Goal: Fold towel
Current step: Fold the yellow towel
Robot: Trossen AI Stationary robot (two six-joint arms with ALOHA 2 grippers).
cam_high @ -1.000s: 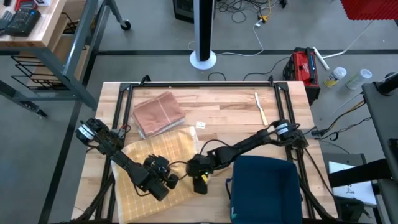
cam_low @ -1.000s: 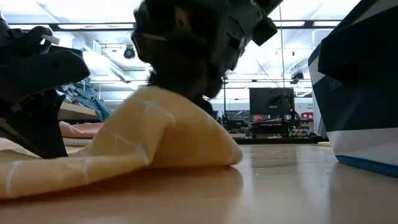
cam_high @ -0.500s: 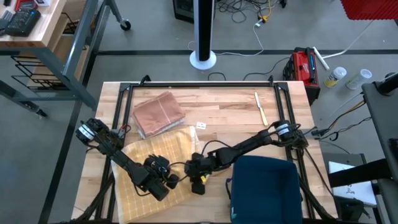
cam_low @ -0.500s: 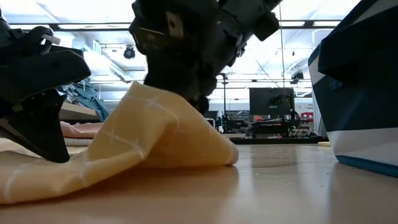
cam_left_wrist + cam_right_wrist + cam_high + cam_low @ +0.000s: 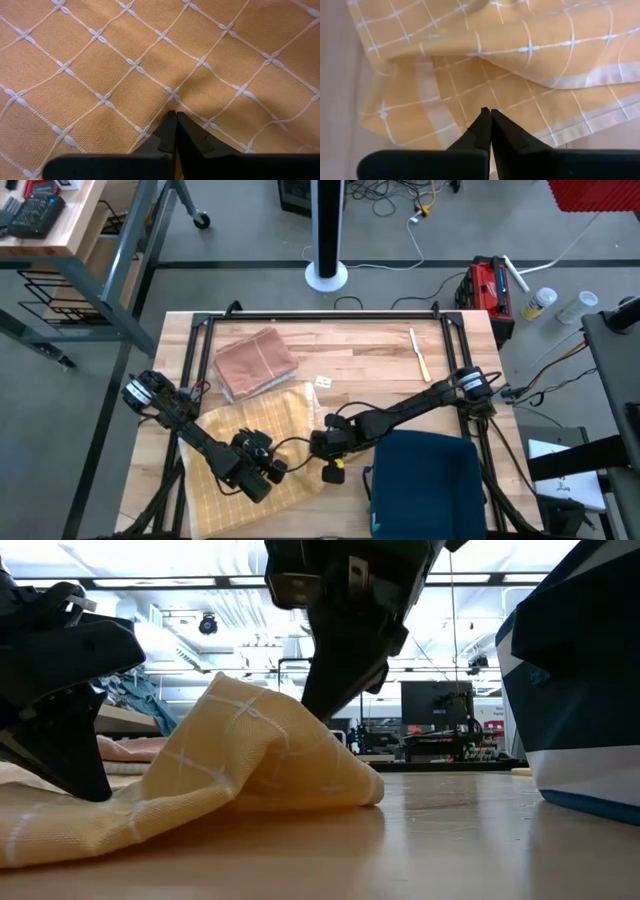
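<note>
A yellow towel (image 5: pixel 250 442) with a white grid lies on the wooden table, near the front left. Its right part is bunched into a raised hump (image 5: pixel 250 740). My left gripper (image 5: pixel 280 470) is shut, with its tips down on the flat cloth near the hump (image 5: pixel 176 115). My right gripper (image 5: pixel 318 452) is shut and slants down toward the table's left, its tips at the hump's far right slope (image 5: pixel 318 712). In the right wrist view the towel's folded-over edge (image 5: pixel 545 55) lies beyond the shut tips (image 5: pixel 487 112). My left gripper presses its shut fingertips (image 5: pixel 170 127) down onto the towel's top layer (image 5: pixel 172 92), slanting from above and from the table's left. A small crease runs out from the tips, and the cloth there lies on the table. Of my right gripper I cannot tell whether its shut tips touch the hump.
A folded pink-brown cloth (image 5: pixel 255 363) lies at the back left. A dark blue bin (image 5: pixel 425 480) stands at the front right, close to my right arm. A thin pale stick (image 5: pixel 418 352) and a small white tag (image 5: pixel 322 381) lie farther back.
My right gripper has shut, risen and shifted toward the table's right, off the peak of the towel's hump. The hump grew a little more pointed and stays standing. My left gripper has kept still on the cloth.
</note>
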